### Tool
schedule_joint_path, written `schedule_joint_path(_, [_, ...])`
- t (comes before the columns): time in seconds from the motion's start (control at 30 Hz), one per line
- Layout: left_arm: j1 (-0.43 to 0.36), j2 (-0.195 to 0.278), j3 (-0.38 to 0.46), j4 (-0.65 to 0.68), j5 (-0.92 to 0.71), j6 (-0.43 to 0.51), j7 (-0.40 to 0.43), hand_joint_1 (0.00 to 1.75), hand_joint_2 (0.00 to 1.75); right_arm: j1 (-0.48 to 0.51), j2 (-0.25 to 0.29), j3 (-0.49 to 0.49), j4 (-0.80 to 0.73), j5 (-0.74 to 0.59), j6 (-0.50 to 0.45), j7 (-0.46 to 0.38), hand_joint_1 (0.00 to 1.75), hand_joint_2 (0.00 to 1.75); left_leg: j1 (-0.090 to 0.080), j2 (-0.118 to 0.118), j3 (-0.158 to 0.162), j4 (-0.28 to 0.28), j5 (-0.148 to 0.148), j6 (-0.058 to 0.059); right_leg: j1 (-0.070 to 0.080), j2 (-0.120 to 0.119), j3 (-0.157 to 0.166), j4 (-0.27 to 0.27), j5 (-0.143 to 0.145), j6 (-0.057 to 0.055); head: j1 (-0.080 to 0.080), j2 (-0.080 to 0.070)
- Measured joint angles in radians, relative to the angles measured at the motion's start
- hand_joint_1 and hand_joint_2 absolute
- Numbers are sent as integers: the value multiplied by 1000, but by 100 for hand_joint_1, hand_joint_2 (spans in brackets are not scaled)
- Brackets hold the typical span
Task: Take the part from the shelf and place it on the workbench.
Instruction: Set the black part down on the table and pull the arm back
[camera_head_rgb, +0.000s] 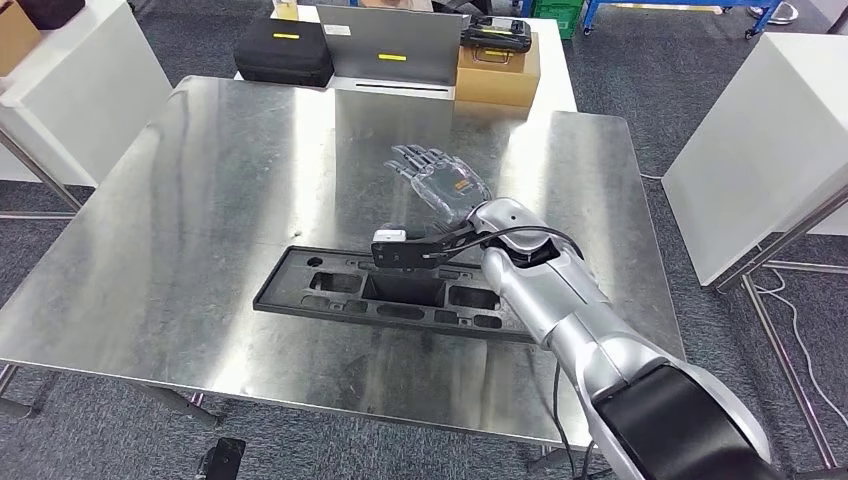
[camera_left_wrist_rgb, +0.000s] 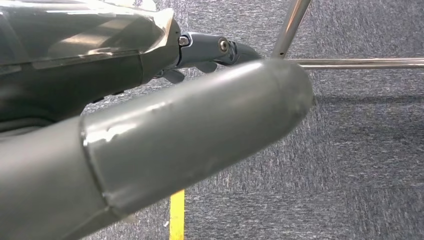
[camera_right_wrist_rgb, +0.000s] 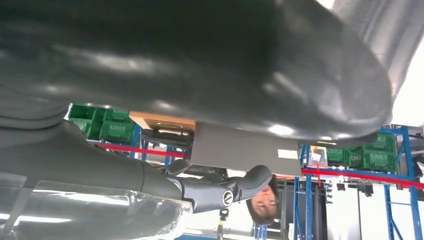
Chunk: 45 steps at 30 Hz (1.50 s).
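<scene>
My right hand (camera_head_rgb: 440, 180) hovers above the steel workbench (camera_head_rgb: 200, 200) with its fingers spread and nothing in them, palm low over the bare metal. The part (camera_head_rgb: 390, 290), a long black tray-like frame with cut-out pockets, lies flat on the workbench just behind the hand, back toward my wrist and forearm, so that my forearm crosses over its right end. Its long axis runs across my reach, side to side, at a slant to the line of my arm. It looks already set down, so I judge the placing is done and what remains is to draw the arm back without catching the frame's near end. In the left wrist view my left hand (camera_left_wrist_rgb: 150, 145) hangs beside grey carpet and a table leg (camera_left_wrist_rgb: 292, 25), well away from the part, and I cannot tell how its fingers lie. The right hand is plainly the nearer one. Beyond my fingertips, at the far side, stand a black case (camera_head_rgb: 285, 50) and a cardboard box (camera_head_rgb: 498, 72).
</scene>
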<state>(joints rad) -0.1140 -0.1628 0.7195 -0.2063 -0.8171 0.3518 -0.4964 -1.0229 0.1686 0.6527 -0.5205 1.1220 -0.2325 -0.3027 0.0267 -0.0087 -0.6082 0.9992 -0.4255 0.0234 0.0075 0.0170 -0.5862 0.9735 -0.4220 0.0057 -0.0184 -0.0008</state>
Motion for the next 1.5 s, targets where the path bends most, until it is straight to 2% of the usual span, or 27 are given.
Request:
schedule_joint_path(0.07, [0, -1, 0, 0, 0, -3, 1, 0, 0, -3, 1, 4, 0, 4, 0, 1, 0, 0, 7, 1, 14, -20, 9, 8, 1, -4, -14, 31, -18, 3, 1, 0])
schedule_joint_path(0.17, [2, -1, 0, 0, 0, -7, 3, 0, 0, -7, -1, 9, 1, 8, 0, 4, 0, 0, 13, -2, 23, -32, 15, 13, -12, -8, -99, 213, -93, 3, 3, 0])
schedule_joint_path(0.23, [4, -1, 0, 1, 0, -10, 5, 0, 0, 0, -5, 13, 3, 13, 0, 9, 0, 0, 18, -13, 24, -31, 14, 7, -27, -9, -144, 296, -114, 18, 2, 0])
schedule_joint_path(0.27, [5, -1, 1, 1, 0, -10, 6, 0, 0, 3, -7, 15, 4, 15, 0, 10, 0, 0, 24, -20, 24, -30, 13, 1, -35, -9, -137, 279, -101, 31, 2, 0])
schedule_joint_path(0.33, [6, -1, 1, 1, 0, -12, 7, 0, 0, 4, -9, 20, 4, 18, 1, 12, 0, 0, 36, -36, 23, -23, 9, -18, -52, 0, -70, 141, -46, 64, 3, 0])
schedule_joint_path(0.37, [6, 0, 2, 1, 0, -13, 7, 0, 0, 2, -10, 21, 5, 18, 2, 13, 0, 0, 40, -43, 21, -19, 5, -30, -55, 10, -34, 75, -24, 73, 5, 0])
schedule_joint_path(0.4, [6, 0, 2, 1, 0, -13, 7, 0, 0, 0, -9, 23, 5, 18, 5, 13, 0, 0, 42, -49, 19, -15, 3, -42, -55, 18, -11, 33, -12, 74, 5, 0])
schedule_joint_path(0.5, [9, 1, 3, 1, 0, -14, 6, 0, 0, -5, -6, 26, 5, 18, 12, 15, 0, 0, 44, -64, 14, -23, 8, -69, -44, 16, -6, 25, -10, 47, 3, 0])
schedule_joint_path(0.57, [11, 1, 4, 2, 0, -15, 6, 0, 0, -10, -1, 29, 5, 19, 14, 16, 0, 0, 45, -49, 3, -2, -6, -74, -48, 4, -6, 25, -7, 27, 0, 0])
schedule_joint_path(0.67, [10, 2, 5, 2, 0, -15, 5, 0, 0, -17, 6, 35, 4, 21, 14, 17, 0, 0, 36, -4, -87, 180, -95, -63, -40, -19, -4, 22, -9, -1, -7, 0])
schedule_joint_path(0.73, [11, 3, 6, 2, 0, -15, 3, 0, 0, -15, 5, 38, 5, 21, 15, 19, 0, 0, 30, 1, -141, 278, -122, -57, -27, -37, -3, 22, -12, -9, -7, 0])
schedule_joint_path(0.77, [12, 3, 7, 2, 0, -15, 3, 0, 0, -15, 5, 40, 5, 21, 16, 20, 0, 0, 28, 4, -142, 275, -109, -52, -22, -47, -3, 23, -13, -12, -7, 0])
schedule_joint_path(0.8, [13, 4, 7, 2, 0, -15, 2, 0, 0, -15, 5, 41, 5, 21, 16, 21, 0, 0, 25, 9, -123, 234, -81, -47, -18, -56, -1, 23, -15, -14, -7, 0])
schedule_joint_path(0.87, [11, 5, 8, 2, -1, -17, 2, 0, 0, -17, 4, 44, 4, 22, 16, 25, 0, 0, 14, 51, -56, 106, -23, -33, -8, -73, 3, 25, -19, -12, -10, 0])
schedule_joint_path(0.93, [8, 6, 8, 2, -5, -19, 2, 0, 0, -20, -1, 46, 4, 23, 15, 30, 0, 0, 3, 81, -20, 33, -2, -24, 4, -90, 6, 26, -25, -5, -9, 0])
schedule_joint_path(0.97, [7, 5, 8, 2, -7, -21, 2, 0, 0, -21, -4, 47, 4, 23, 14, 31, 0, 0, -1, 79, -19, 26, -3, -21, 9, -100, 8, 26, -28, -1, -8, 0])
schedule_joint_path(1.03, [8, 4, 8, 2, -10, -25, 2, 0, 0, -22, -7, 47, 3, 23, 13, 33, 0, 0, -2, 53, -21, 23, 1, -11, 9, -111, 9, 30, -35, 8, -6, 0])
schedule_joint_path(1.07, [8, 4, 8, 2, -10, -26, 2, 0, 0, -22, -9, 47, 3, 23, 13, 33, 0, 0, -1, 42, -20, 20, 5, -5, 6, -98, 2, 45, -45, 12, -6, 0])
schedule_joint_path(1.1, [7, 4, 9, 2, -11, -27, 2, 0, 0, -23, -12, 47, 2, 23, 13, 33, 0, 0, 0, 32, -20, 18, 8, 2, 2, -78, -14, 81, -64, 13, -5, 0])
schedule_joint_path(1.17, [4, 4, 9, 2, -12, -28, 2, 0, 0, -21, -21, 49, 1, 23, 12, 33, 0, 0, 2, 9, -22, 16, 11, 10, -6, -35, -75, 212, -121, 10, -4, 0])
schedule_joint_path(1.2, [4, 4, 9, 2, -12, -29, 2, 0, 0, -18, -26, 50, 1, 23, 12, 33, 0, 0, 2, -5, -23, 16, 12, 12, -7, -27, -109, 282, -145, 10, -3, 0])
schedule_joint_path(1.23, [5, 3, 9, 2, -13, -29, 3, 0, 0, -15, -30, 51, 1, 22, 12, 34, 0, 0, 2, -19, -23, 17, 12, 12, -8, -23, -131, 326, -156, 13, -3, 0])
schedule_joint_path(1.27, [6, 3, 9, 2, -14, -29, 3, 0, 0, -12, -33, 51, 1, 21, 11, 35, 0, 0, 1, -33, -24, 17, 12, 13, -8, -21, -135, 330, -151, 20, -2, 0])
schedule_joint_path(1.3, [7, 2, 10, 2, -15, -29, 4, 0, 0, -11, -35, 52, 0, 19, 11, 36, 0, 0, 1, -47, -23, 17, 13, 12, -8, -18, -119, 294, -131, 27, -2, 0])
schedule_joint_path(1.37, [7, 1, 10, 2, -18, -29, 5, 0, 0, -15, -36, 52, -3, 17, 11, 37, 0, 0, 1, -70, -24, 18, 14, 10, -10, 11, -53, 147, -72, 36, -1, 0])
schedule_joint_path(1.43, [7, -1, 10, 2, -20, -29, 5, 0, 0, -19, -36, 52, -8, 16, 10, 37, 0, 0, -1, -89, -28, 19, 15, 2, -9, 38, -6, 47, -37, 32, -2, 0])
schedule_joint_path(1.5, [8, -2, 10, 2, -21, -29, 6, 0, 0, -20, -33, 54, -12, 16, 10, 37, 0, 0, -2, -107, -32, 17, 17, -9, -6, 32, 4, 33, -32, 21, -2, 0])
